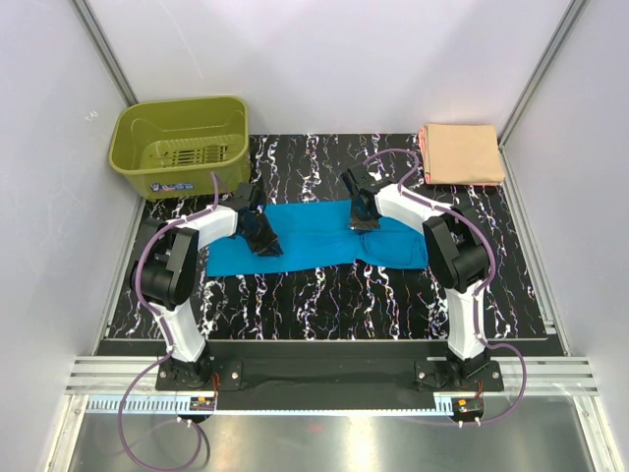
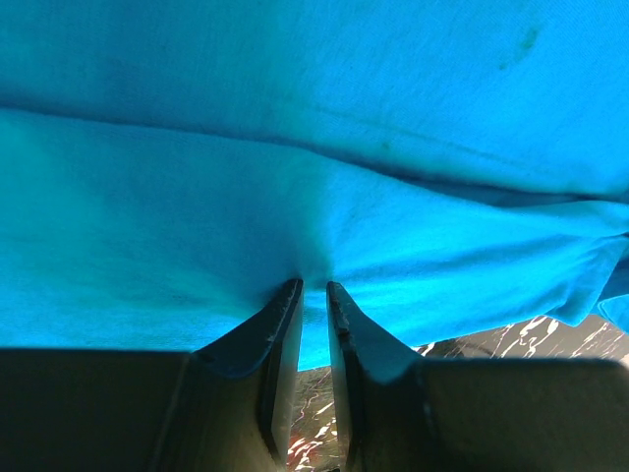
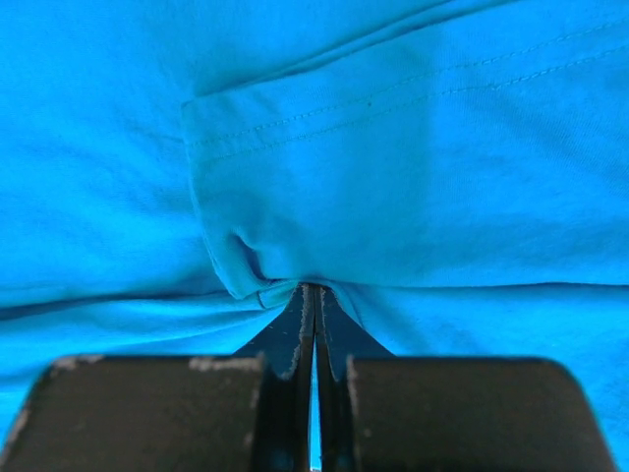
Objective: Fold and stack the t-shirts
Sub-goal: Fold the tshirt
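The turquoise-blue t-shirt (image 1: 314, 236) is soft matt cloth, finely stitched. My black fingers (image 3: 285, 329) look matt; the olive-green basket (image 1: 226, 172) is smooth plastic.

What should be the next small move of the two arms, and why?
Probably close the left gripper on the cloth, then raise both together a little: only the right gripper now pinches the blue t-shirt, which lies flat in a long strip, so lifting evenly should start the next fold.

Looks like a robot lab test booth, not anyone's home: plain white wall panels (image 1: 324, 59) box in the black marbled table (image 1: 324, 305), bare aluminium rails (image 1: 550, 374) run along its near edge, and a left arm (image 1: 177, 275) and right arm (image 1: 457, 265) trailing purple cables (image 1: 144, 258) are bolted there.
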You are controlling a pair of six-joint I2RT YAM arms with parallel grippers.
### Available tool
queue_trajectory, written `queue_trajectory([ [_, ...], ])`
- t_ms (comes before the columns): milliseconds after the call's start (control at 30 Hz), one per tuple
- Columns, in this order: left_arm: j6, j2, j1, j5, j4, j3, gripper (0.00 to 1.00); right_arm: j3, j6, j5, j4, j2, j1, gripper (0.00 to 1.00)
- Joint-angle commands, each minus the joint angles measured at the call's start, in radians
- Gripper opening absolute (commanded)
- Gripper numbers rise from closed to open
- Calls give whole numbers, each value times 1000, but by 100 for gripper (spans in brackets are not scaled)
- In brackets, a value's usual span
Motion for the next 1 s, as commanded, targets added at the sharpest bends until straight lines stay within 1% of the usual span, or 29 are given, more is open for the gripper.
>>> queue_trajectory([
  [0, 42, 8, 4, -56, -58, -43, 23, -1, -5, -12, 10, -18, -10, 0],
  [100, 65, -24, 2, -48, -43, -46, 24, -84, 25, -117, 44, -70, -10, 0],
  [133, 71, -38, 2, -50, -38, -47, 25, -104, 29, -197, 68, -83, -10, 0],
  [233, 97, -95, 1, -62, -38, -46, 30, -167, 26, -353, 78, -141, -5, 10],
  [267, 109, -105, -1, -67, -40, -38, 31, -181, 24, -373, 78, -179, -5, 16],
  [367, 133, -135, -1, -91, -67, -18, 31, -209, 12, -378, 38, -266, -7, 23],
  [467, 148, -150, -1, -94, -92, 5, 31, -209, 4, -344, -20, -345, -25, 38],
  [500, 149, -155, -1, -91, -95, 6, 31, -212, 7, -341, -36, -360, -48, 41],
  [533, 152, -164, -1, -88, -97, 8, 31, -216, 12, -329, -60, -374, -65, 41],
  [567, 156, -165, -3, -87, -100, 8, 31, -232, 18, -313, -74, -402, -82, 41],
  [633, 168, -170, -1, -94, -104, 8, 31, -267, 47, -263, -94, -429, -155, 39],
  [667, 174, -172, -1, -94, -106, 8, 31, -311, 59, -243, -95, -455, -178, 37],
  [700, 182, -169, -1, -93, -106, 8, 31, -333, 79, -203, -94, -466, -229, 34],
  [733, 195, -167, 1, -102, -106, 9, 30, -351, 91, -194, -95, -477, -249, 25],
  [800, 206, -155, 4, -104, -112, 9, 27, -408, 108, -161, -77, -497, -284, 19],
  [833, 221, -147, 5, -98, -113, 12, 23, -425, 113, -158, -51, -500, -313, 13],
  [900, 235, -124, 11, -102, -121, 19, 17, -466, 131, -178, -14, -491, -336, 6],
  [967, 260, -106, 16, -107, -135, 29, 17, -500, 145, -183, 6, -471, -362, 0],
])
